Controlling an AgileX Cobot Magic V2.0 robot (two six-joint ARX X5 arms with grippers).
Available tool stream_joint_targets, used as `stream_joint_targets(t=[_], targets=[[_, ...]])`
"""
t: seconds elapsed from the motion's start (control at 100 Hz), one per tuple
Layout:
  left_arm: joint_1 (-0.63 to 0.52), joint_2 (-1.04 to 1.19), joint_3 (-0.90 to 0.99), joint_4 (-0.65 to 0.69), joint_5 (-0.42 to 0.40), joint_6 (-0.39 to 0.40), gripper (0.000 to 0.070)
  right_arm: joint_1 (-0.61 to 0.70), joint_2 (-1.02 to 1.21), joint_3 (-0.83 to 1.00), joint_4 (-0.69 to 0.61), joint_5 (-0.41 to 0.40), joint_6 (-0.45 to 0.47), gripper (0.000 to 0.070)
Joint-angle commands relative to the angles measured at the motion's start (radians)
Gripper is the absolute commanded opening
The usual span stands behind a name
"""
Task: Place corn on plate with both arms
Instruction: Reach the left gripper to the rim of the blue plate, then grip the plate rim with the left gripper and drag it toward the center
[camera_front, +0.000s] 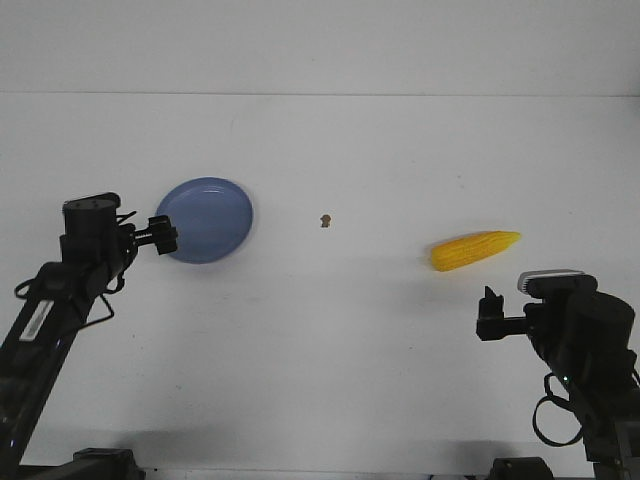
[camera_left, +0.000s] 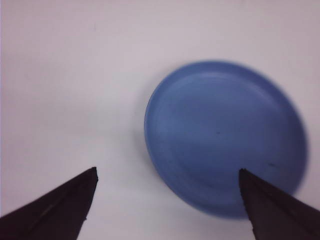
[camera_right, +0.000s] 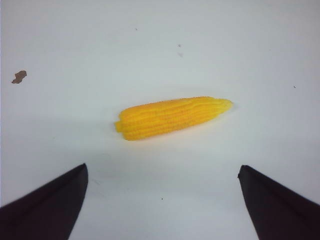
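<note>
Yellow corn (camera_front: 475, 250) lies on the table (camera_front: 330, 340) just ahead of the wide-open, empty right hand (camera_front: 489, 318), long axis crosswise to it, well apart from the plate (camera_front: 207, 220) by the wide-open left hand (camera_front: 163, 234).

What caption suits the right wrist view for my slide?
Open right gripper hovers over the yellow corn lying on the white table.

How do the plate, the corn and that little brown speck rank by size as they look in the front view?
1. The plate, largest.
2. The corn, nearly as long but far narrower.
3. The brown speck, tiniest by far.
</note>
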Motion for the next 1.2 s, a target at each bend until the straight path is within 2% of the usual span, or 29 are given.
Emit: stream_joint_targets(t=[0.0,0.21,0.33,0.68,0.71,0.75,0.83,0.86,1.02,1.19], targets=[[0.018,0.103,0.051,0.021,0.003,-0.019,0.0584,0.001,0.006,0.017,0.011,0.001,0.007,0.0634],[0.057,0.341,0.175,0.036,0.008,-0.015,0.0584,0.001,0.005,0.017,0.006,0.001,0.008,0.0634],[0.071,0.440,0.230,0.032,0.056,-0.016,0.0584,0.001,0.005,0.017,0.006,0.001,0.008,0.0634],[0.072,0.551,0.246,0.032,0.065,-0.016,0.0577,0.001,0.005,0.017,0.006,0.001,0.008,0.0634],[0.072,0.551,0.246,0.031,0.065,-0.015,0.0554,0.001,0.005,0.017,0.006,0.001,0.008,0.0634],[0.072,0.551,0.246,0.032,0.066,-0.015,0.0454,0.001,0.005,0.017,0.006,0.001,0.007,0.0634],[0.072,0.551,0.246,0.031,0.076,-0.005,0.0108,0.001,0.005,0.017,0.006,0.001,0.007,0.0634],[0.072,0.551,0.246,0.029,0.097,0.009,0.0004,0.001,0.005,0.017,0.006,0.001,0.007,0.0634],[0.073,0.550,0.246,0.028,0.181,0.006,0.0000,0.001,0.005,0.017,0.006,0.001,0.007,0.0634],[0.077,0.509,0.246,0.006,0.311,0.006,0.0000,0.001,0.005,0.017,0.006,0.001,0.007,0.0634]])
